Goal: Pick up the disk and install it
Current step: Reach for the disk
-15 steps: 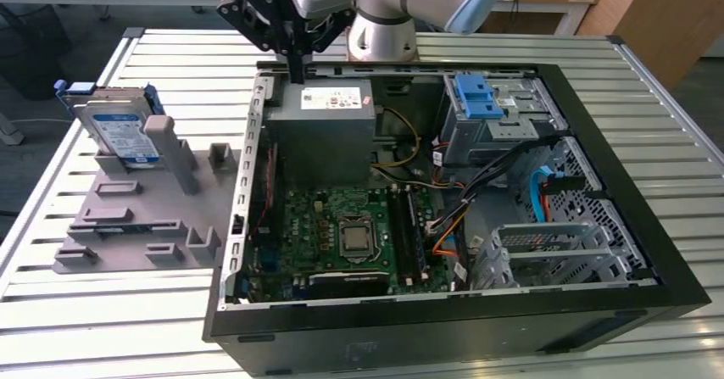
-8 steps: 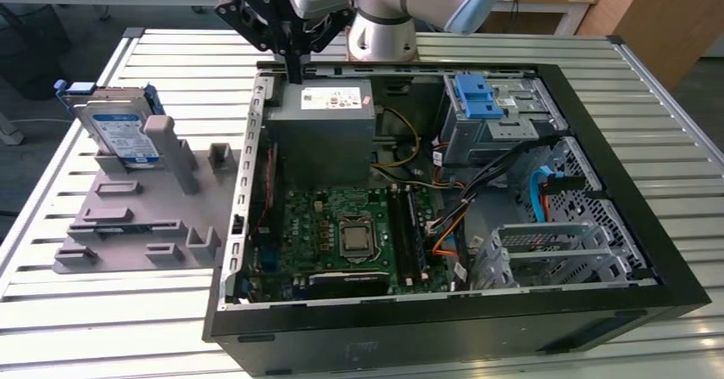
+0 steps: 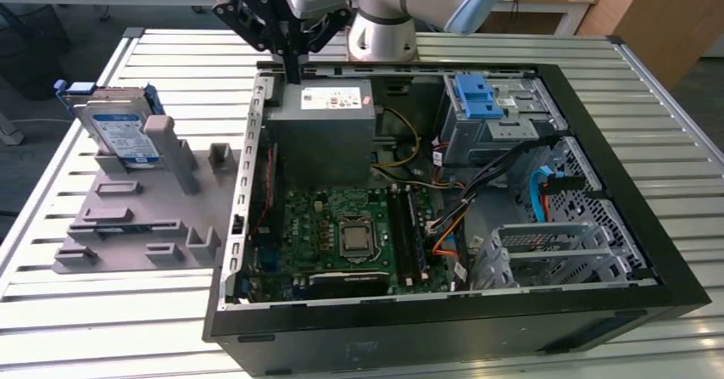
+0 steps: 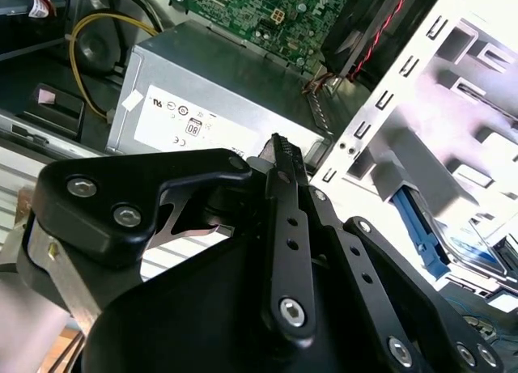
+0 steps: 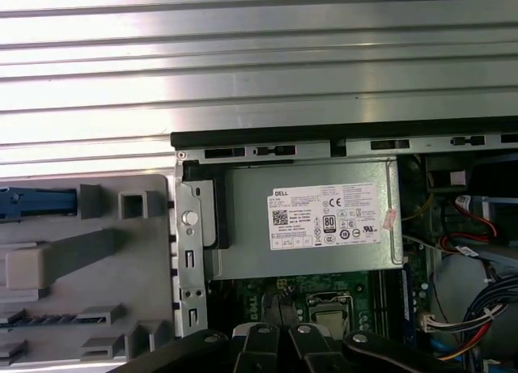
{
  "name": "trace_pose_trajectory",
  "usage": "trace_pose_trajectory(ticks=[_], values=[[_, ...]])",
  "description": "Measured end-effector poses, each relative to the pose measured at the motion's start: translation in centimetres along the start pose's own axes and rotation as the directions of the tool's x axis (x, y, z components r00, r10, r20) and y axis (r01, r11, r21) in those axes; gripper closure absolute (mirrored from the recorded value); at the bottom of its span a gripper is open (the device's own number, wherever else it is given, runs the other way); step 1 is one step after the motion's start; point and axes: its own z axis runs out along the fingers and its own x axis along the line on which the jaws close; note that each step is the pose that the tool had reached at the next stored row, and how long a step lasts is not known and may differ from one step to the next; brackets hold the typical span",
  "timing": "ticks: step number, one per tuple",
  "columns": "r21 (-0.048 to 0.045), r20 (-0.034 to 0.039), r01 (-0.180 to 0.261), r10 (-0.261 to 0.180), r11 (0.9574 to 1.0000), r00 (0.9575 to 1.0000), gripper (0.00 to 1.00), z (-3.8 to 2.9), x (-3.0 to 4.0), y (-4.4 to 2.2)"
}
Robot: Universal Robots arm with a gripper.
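Hand (image 3: 297,75) is hanging w/ fingers pinched together, gripping nothing, just over the PSU (image 3: 322,120) inside the open PC case (image 3: 633,184). Case side wall is standing btwn hand and disk (image 3: 122,133), which is sitting upright in a grey holder (image 3: 136,218) on the counter (image 3: 169,57), at the exterior view's left, well apart. Case is also holding mainboard (image 3: 345,226), cables (image 3: 498,175), drive cage (image 3: 554,252).

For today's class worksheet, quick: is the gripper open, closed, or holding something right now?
Gripper: closed, holding nothing; the disk stands in its grey holder.
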Motion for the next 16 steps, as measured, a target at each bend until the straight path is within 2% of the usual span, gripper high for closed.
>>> trace_pose_trajectory(ticks=[16], values=[[0.0,0.0,0.0,0.0,1.0,1.0,0.89,0.01,0.43,-0.03]])
